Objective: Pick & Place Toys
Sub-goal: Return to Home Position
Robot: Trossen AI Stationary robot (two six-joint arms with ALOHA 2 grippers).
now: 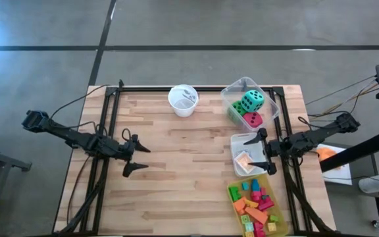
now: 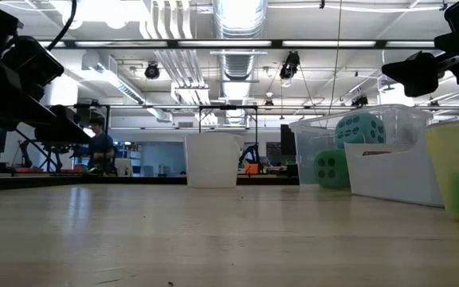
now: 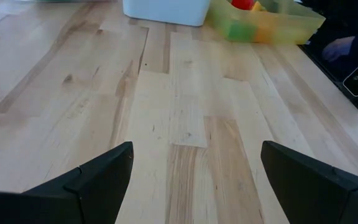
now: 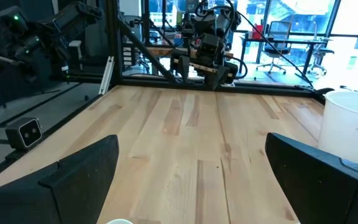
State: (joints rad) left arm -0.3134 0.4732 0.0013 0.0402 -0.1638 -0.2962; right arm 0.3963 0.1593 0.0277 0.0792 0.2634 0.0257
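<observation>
Your left end effector (image 1: 137, 160) and right end effector (image 1: 266, 151) hover spread and empty, presumably because the multicoloured plastic blocks (image 1: 255, 203) fill the yellow rectangular bin (image 1: 277, 197).

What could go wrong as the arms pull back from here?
1. The right end effector, open, hangs over the small bin; withdrawing low, it might clip the rim.
2. The yellow bin, full of blocks, sits near the table's edge; a nudge could spill them.
The left end effector waits open over the table's left side.
</observation>
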